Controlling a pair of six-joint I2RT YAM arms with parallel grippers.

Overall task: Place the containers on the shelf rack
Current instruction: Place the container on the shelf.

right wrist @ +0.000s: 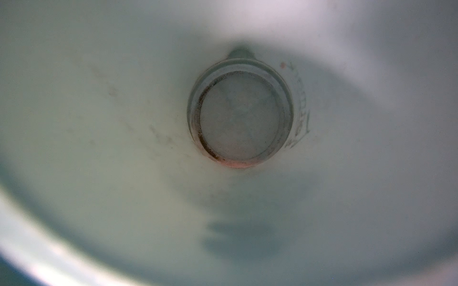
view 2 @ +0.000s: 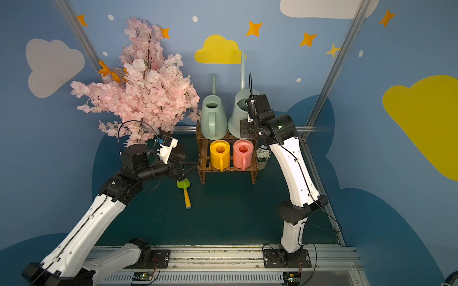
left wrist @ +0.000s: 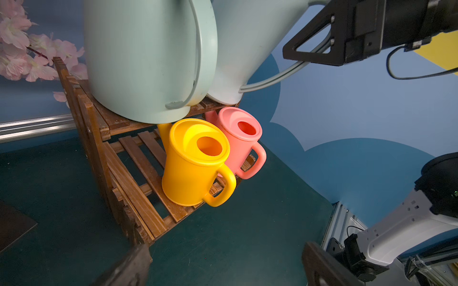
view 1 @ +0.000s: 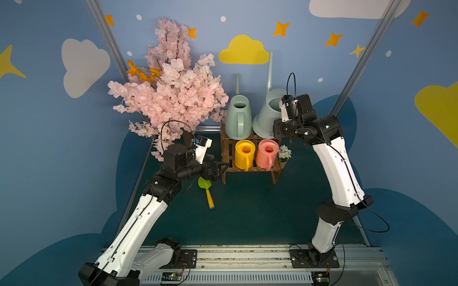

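The dark wooden shelf rack point(view 1: 226, 151) stands at the back of the mat. On its top tier are the tall pale green can point(view 1: 238, 116) and the larger blue-grey can point(view 1: 266, 118). The yellow can point(view 1: 244, 153) and the pink can point(view 1: 267, 152) share the lower tier, handles toward the front. In the left wrist view my right gripper point(left wrist: 292, 53) is shut on the blue-grey can's handle point(left wrist: 272, 76). The right wrist view looks down into that can point(right wrist: 240, 114). My left gripper point(view 1: 218, 170) stands open and empty beside the rack's left end.
A pink blossom tree point(view 1: 171, 86) fills the back left, close behind my left arm. A green-and-yellow toy shovel point(view 1: 207, 192) lies on the mat below the left gripper. A small white-flower pot point(view 1: 284, 153) sits against the rack's right end.
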